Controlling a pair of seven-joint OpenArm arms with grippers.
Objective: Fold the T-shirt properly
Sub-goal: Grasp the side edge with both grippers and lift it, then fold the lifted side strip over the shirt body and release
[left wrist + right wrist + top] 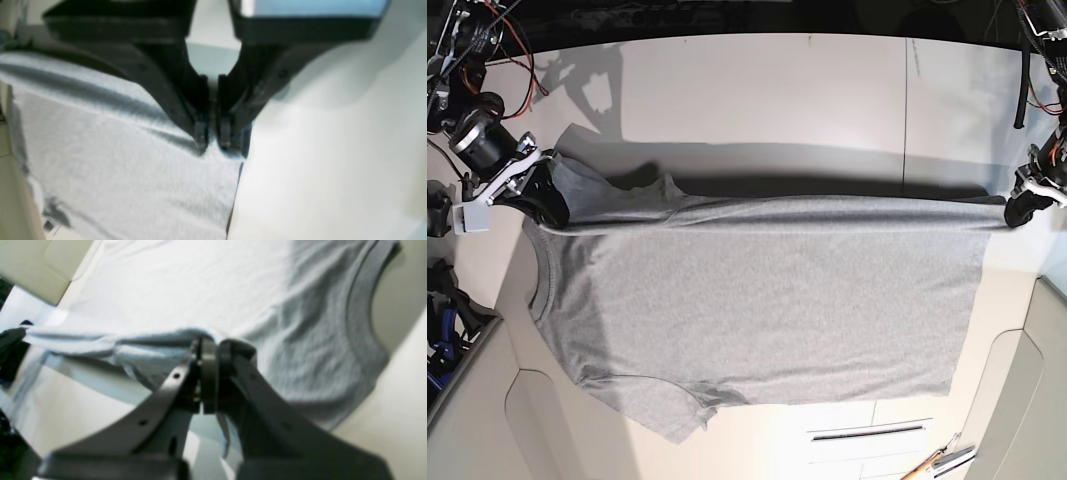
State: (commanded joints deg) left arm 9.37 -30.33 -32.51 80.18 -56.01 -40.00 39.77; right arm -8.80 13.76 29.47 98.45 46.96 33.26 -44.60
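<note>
T-shirt first: the large heather-grey short-sleeved cotton garment with a ribbed crew neck lies plain side up across the white table, its far long edge drawn taut between our two grippers and its near edge lying flat on the table. Our right gripper is clenched on a bunched fold of cloth at the shoulder, beside the neck; our left gripper is pinched on the hem corner at the opposite end. We judge the cloth light, soft and limp, with no stiffness of its own. It will sag and wrinkle wherever it is unsupported, and a thin pinch could slip, so the best holds are doubled or seamed places: the hem corner, the shoulder seam, the ribbed collar. Keeping the two holds level and under even tension should keep the fold line straight. The left wrist view is blurred, so we cannot tell how much fabric lies between those jaws. Any lettering would be underneath and is not visible. The far sleeve is crumpled behind the right gripper, its outline hard to make out.
</note>
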